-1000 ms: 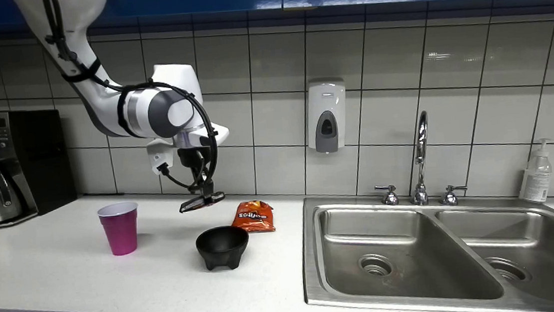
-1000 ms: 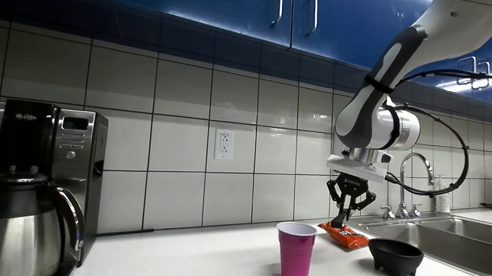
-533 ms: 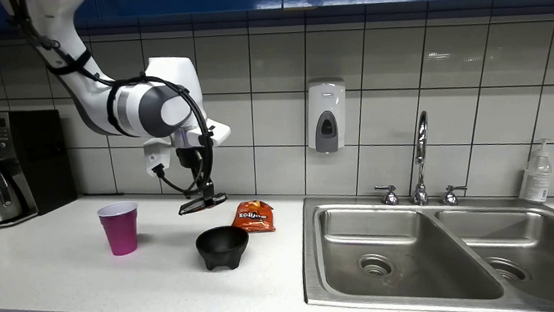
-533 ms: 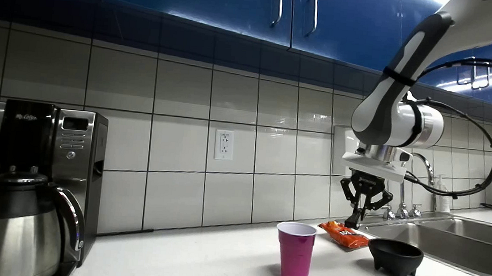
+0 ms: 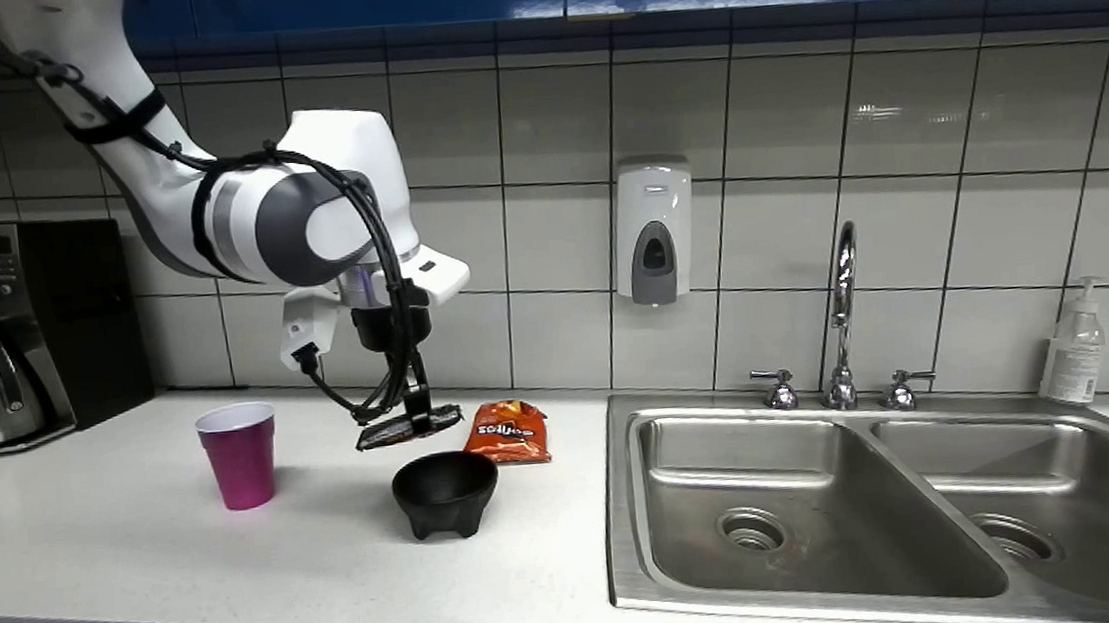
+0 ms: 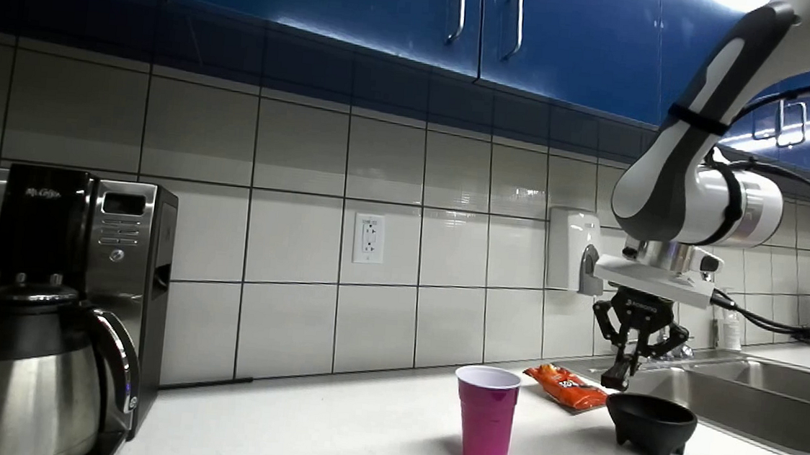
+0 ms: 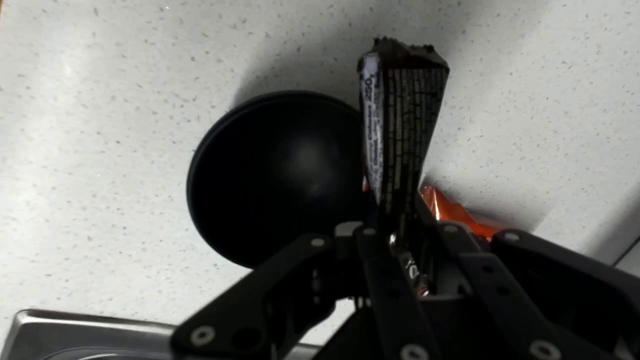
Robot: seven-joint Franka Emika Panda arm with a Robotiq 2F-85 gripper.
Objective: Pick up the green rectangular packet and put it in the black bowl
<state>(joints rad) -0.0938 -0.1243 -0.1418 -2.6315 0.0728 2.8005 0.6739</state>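
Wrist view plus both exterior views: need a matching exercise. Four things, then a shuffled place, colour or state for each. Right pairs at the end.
Things
1. oblong packet
2. black bowl
3. tall cup
4. snack bag

Descriptions
A. orange, lying on the counter
B. pinkish-purple outside, whitish inside
C. held in the gripper, off the counter
D. wider than tall, standing on the counter

Pairs: 1-C; 2-D; 3-B; 4-A

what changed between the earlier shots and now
The gripper has moved toward the black bowl, rightward in an exterior view, carrying the dark packet. Nothing was newly gripped or let go. The black bowl, orange snack bag and pink-purple cup stayed put.
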